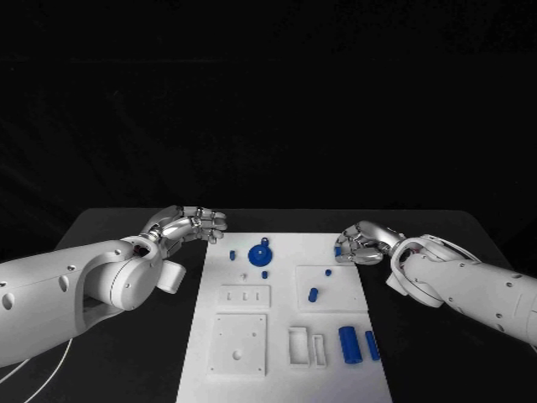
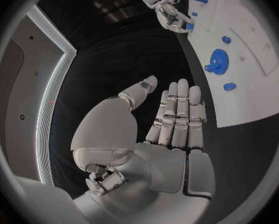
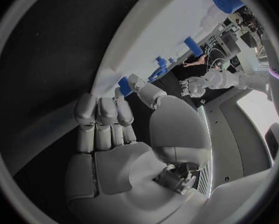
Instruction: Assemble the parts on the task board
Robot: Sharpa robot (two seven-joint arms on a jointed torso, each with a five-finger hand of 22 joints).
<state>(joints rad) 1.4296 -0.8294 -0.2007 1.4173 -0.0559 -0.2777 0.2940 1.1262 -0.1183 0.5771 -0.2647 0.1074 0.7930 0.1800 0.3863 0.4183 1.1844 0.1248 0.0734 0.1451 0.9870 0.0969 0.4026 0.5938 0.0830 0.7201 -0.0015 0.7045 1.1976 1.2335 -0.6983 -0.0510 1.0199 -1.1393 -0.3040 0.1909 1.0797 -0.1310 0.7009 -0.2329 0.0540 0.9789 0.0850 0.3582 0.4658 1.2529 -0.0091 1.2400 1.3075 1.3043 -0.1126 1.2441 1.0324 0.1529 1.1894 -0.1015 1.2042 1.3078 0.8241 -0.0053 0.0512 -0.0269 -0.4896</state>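
The white task board (image 1: 281, 369) lies in the middle of the table. A blue gear (image 1: 262, 253) stands near its far edge, with small blue pegs (image 1: 314, 294) around it and two blue cylinders (image 1: 350, 344) at the near right. My right hand (image 1: 366, 243) is at the board's far right corner, where thumb and a finger pinch a small blue part (image 3: 125, 86). My left hand (image 1: 190, 225) hovers off the board's far left corner. In the left wrist view this hand (image 2: 171, 129) has straight fingers and holds nothing, with the gear (image 2: 217, 60) beyond them.
Pale raised blocks and recessed plates (image 1: 241, 342) cover the board's near half. Black tabletop (image 1: 123, 369) runs along both sides of the board. The table's far edge lies just behind both hands.
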